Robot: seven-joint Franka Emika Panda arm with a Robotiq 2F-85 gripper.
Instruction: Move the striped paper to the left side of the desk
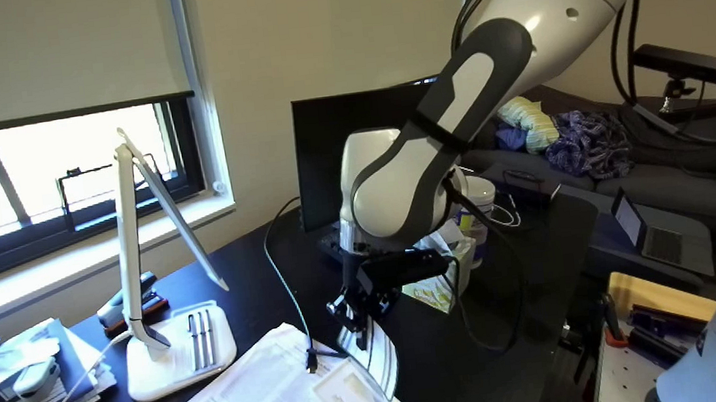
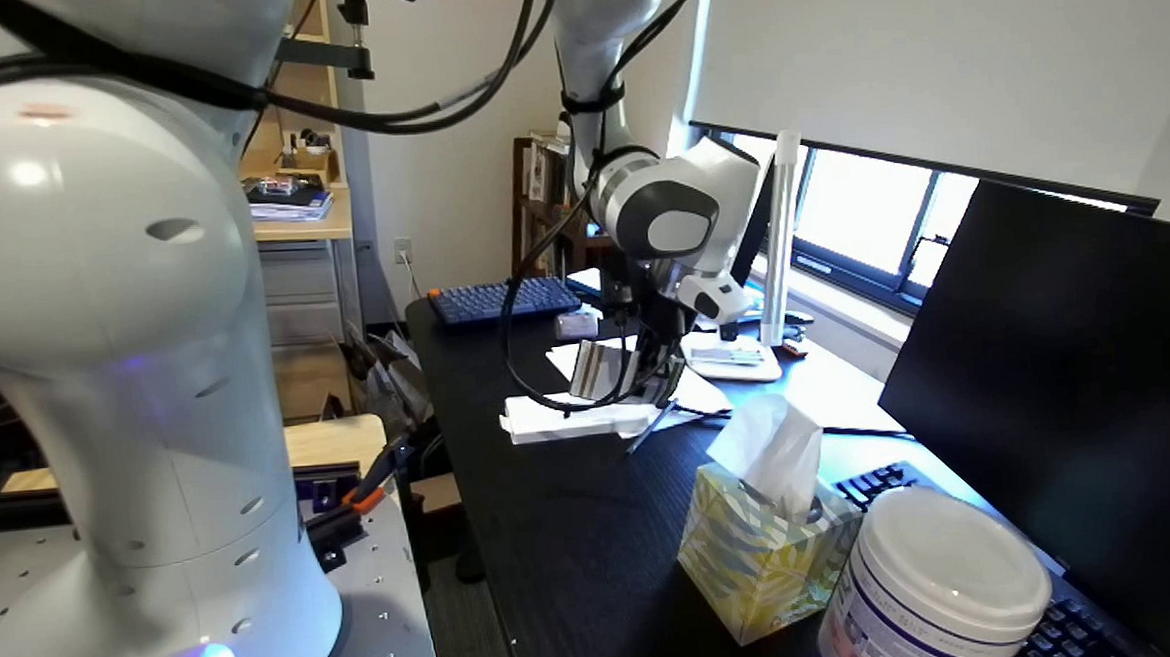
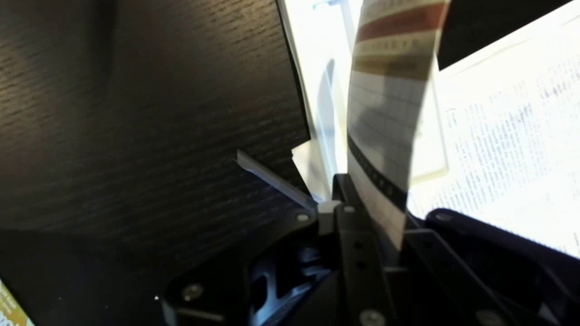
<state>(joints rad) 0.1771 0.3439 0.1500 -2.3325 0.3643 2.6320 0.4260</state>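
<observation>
The striped paper is a small white sheet with thin dark stripes, curved and upright in my gripper. It also shows in an exterior view and in the wrist view, where reddish and dark bands cross it. My gripper is shut on its upper part, and the lower end hangs out below the fingers. The gripper points down, low over the black desk, beside the large printed sheets. Whether the paper's lower edge touches what is below cannot be told.
Large printed sheets and a shallow white box lie by the gripper. A white lamp, a tissue box, a white tub, a monitor and a keyboard stand around. A thin cable crosses the desk.
</observation>
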